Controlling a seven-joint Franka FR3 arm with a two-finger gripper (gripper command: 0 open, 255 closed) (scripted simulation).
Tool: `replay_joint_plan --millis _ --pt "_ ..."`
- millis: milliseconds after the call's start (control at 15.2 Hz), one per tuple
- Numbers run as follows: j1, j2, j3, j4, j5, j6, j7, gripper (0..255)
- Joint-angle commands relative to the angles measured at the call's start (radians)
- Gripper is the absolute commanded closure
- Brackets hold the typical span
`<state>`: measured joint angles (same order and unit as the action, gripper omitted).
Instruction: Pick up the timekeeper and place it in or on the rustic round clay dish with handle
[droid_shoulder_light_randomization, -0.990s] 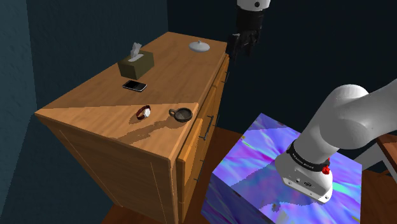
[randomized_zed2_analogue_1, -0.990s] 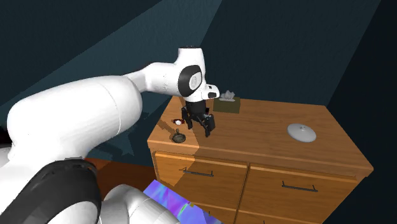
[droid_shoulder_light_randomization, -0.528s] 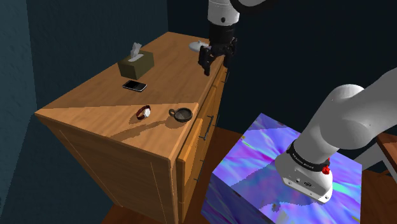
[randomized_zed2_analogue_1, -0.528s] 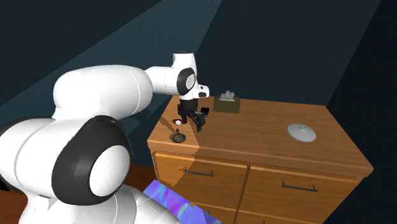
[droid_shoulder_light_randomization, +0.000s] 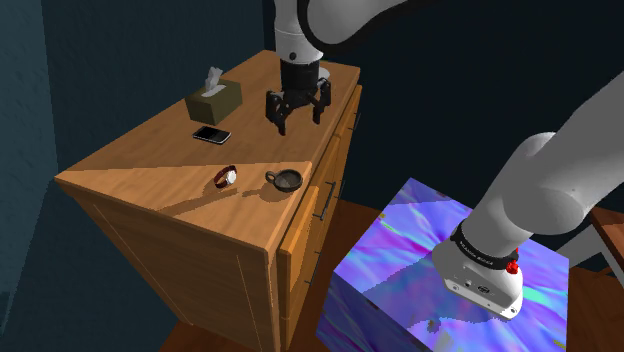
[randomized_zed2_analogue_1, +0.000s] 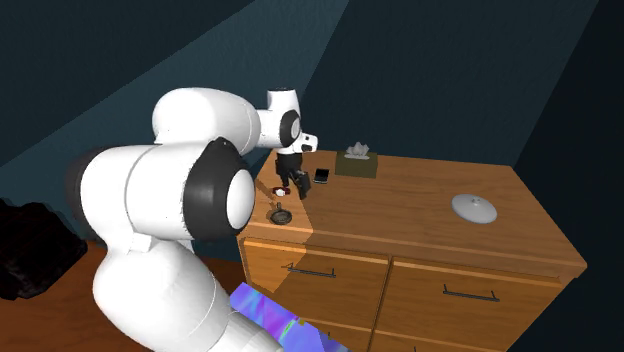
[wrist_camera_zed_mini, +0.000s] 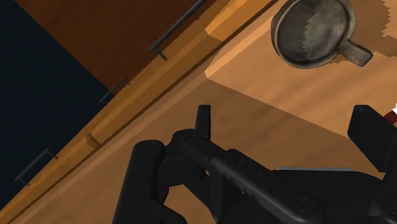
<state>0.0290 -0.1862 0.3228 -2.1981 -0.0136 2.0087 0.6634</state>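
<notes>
The timekeeper is a small wristwatch with a red-brown strap (droid_shoulder_light_randomization: 225, 177) (randomized_zed2_analogue_1: 283, 192), lying on the wooden dresser top (droid_shoulder_light_randomization: 150, 160) near its front edge. Just beside it, toward the shoulder view's right, sits the dark round clay dish with a handle (droid_shoulder_light_randomization: 286, 179) (randomized_zed2_analogue_1: 281, 214) (wrist_camera_zed_mini: 313, 28). My black gripper (droid_shoulder_light_randomization: 297, 112) (randomized_zed2_analogue_1: 298, 180) (wrist_camera_zed_mini: 286, 127) hangs open above the dresser top, behind the dish and watch, with nothing between its fingers (wrist_camera_zed_mini: 203, 121). A sliver of the watch (wrist_camera_zed_mini: 390, 114) peeks past the other finger.
An olive tissue box (droid_shoulder_light_randomization: 213, 98) (randomized_zed2_analogue_1: 357, 160) and a black phone (droid_shoulder_light_randomization: 211, 134) (randomized_zed2_analogue_1: 321, 176) lie further back on the dresser. A white round lid-like object (randomized_zed2_analogue_1: 474, 207) sits toward the far end. Drawer fronts with handles (randomized_zed2_analogue_1: 310, 270) face the iridescent stand (droid_shoulder_light_randomization: 440, 270).
The arm has swung from beyond the dresser's edge to over its top, toward the shoulder view's left and lower, bringing the open gripper closer to the dish and watch. Nothing on the dresser moved.
</notes>
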Motion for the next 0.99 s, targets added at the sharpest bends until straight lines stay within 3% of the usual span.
replay_joint_plan --millis 0,396,792,924 --pt "0.003 0.083 0.025 0.053 -0.021 0.027 0.069 0" --pt "0.035 0.323 0.06 0.246 -0.11 0.058 0.254 0" --pt "0.106 0.572 0.047 0.5 -0.198 0.039 0.404 0" --pt "0.114 0.598 0.041 0.518 -0.205 0.046 0.416 0"
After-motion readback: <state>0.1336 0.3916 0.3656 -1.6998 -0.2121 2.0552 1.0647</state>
